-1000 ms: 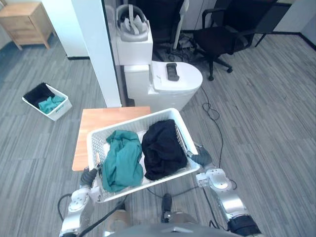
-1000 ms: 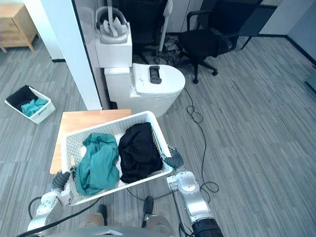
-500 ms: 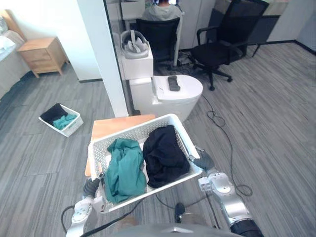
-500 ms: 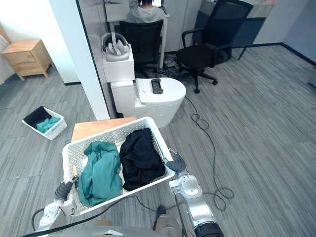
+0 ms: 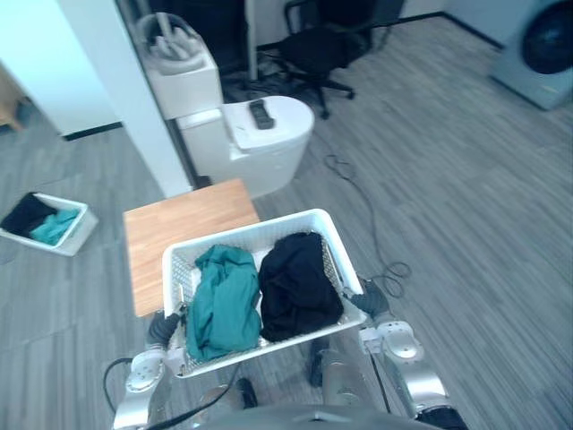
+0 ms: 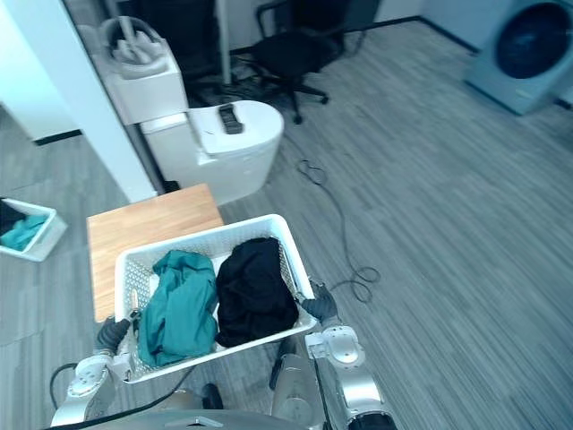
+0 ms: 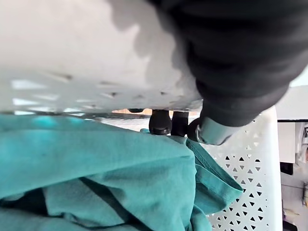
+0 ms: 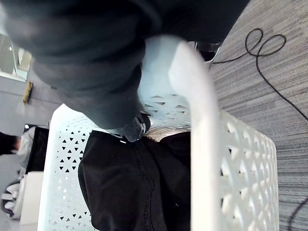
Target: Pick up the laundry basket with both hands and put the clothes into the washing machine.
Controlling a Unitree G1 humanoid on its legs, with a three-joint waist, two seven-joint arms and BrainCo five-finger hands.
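Observation:
I carry a white perforated laundry basket (image 5: 242, 235) in front of me, lifted off the floor. Inside lie a teal garment (image 5: 222, 302) on the left and a black garment (image 5: 298, 285) on the right. My left hand (image 5: 163, 328) grips the basket's left end; in the left wrist view its fingers (image 7: 161, 122) curl over the rim beside the teal garment (image 7: 96, 178). My right hand (image 5: 372, 299) grips the right end, its fingers hooked over the rim (image 8: 192, 110) above the black garment (image 8: 130, 192). A washing machine (image 5: 539, 40) stands at the far right.
A low wooden table (image 5: 183, 235) sits just behind the basket. Beyond it stand a white toilet-like unit (image 5: 255, 134) with a remote on top, a white pillar (image 5: 116, 81) and a black office chair (image 5: 318, 54). A small white bin (image 5: 45, 224) of clothes lies on the floor at left.
The camera has swung to the right, bringing the washing machine into view at the far right. The basket stays held in both hands with the clothes unmoved inside it.

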